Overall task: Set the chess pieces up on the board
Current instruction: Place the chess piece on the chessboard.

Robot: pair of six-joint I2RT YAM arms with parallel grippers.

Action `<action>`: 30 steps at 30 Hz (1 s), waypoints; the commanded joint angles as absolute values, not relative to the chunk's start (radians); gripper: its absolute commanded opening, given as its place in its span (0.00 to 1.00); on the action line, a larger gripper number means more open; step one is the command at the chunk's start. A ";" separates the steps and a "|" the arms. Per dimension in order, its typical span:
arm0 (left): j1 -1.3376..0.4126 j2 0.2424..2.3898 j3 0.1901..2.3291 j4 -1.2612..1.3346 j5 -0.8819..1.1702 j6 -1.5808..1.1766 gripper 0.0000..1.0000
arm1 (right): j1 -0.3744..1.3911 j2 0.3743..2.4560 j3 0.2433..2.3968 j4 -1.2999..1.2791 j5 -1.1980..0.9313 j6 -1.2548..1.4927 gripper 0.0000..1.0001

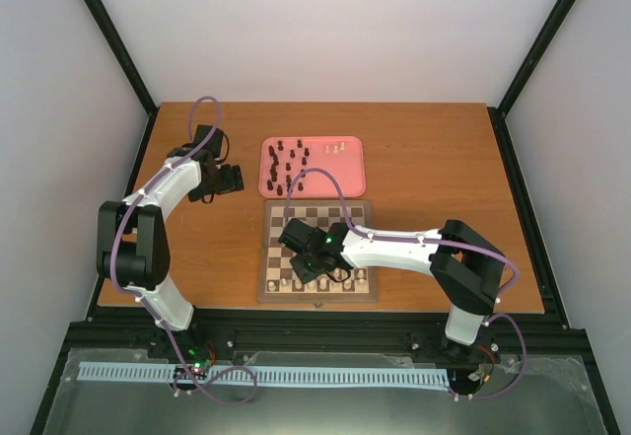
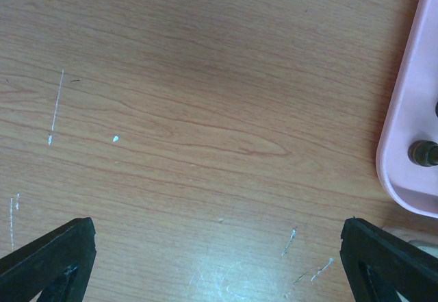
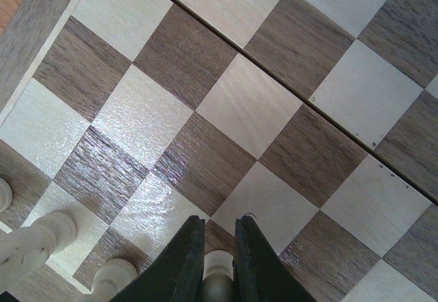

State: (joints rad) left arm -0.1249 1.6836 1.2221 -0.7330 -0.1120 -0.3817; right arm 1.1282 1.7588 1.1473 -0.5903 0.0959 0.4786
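Right wrist view shows your right gripper [image 3: 219,230] pinching a cream piece [image 3: 217,279] at the board [image 3: 246,110]; overhead hides that. Your left gripper [image 2: 217,228] gapes wide.

Open squares ran clear across the board [image 3: 233,103] ahead of the right gripper [image 3: 219,228]; tighter by one finger, though, where two cream neighbours [image 3: 113,274] stood just beside the pinched cream piece [image 3: 217,285]; left gripper [image 2: 217,228] hung over bare table [image 2: 171,110], pink tray [image 2: 410,110] rim near one finger.

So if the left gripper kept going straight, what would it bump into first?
Probably the bare table. The left gripper points at the wood, with the pink tray off to its side. Depth is hard to judge.
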 commanded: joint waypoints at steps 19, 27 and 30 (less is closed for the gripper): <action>-0.129 1.681 1.225 -0.719 -0.112 -0.380 1.00 | 1.134 1.789 1.168 -0.591 0.100 0.471 0.18; -0.129 1.685 1.233 -0.723 -0.109 -0.380 1.00 | 1.134 1.779 1.173 -0.590 0.107 0.463 0.23; -0.129 1.687 1.239 -0.726 -0.110 -0.379 1.00 | 1.134 1.775 1.186 -0.598 0.115 0.451 0.30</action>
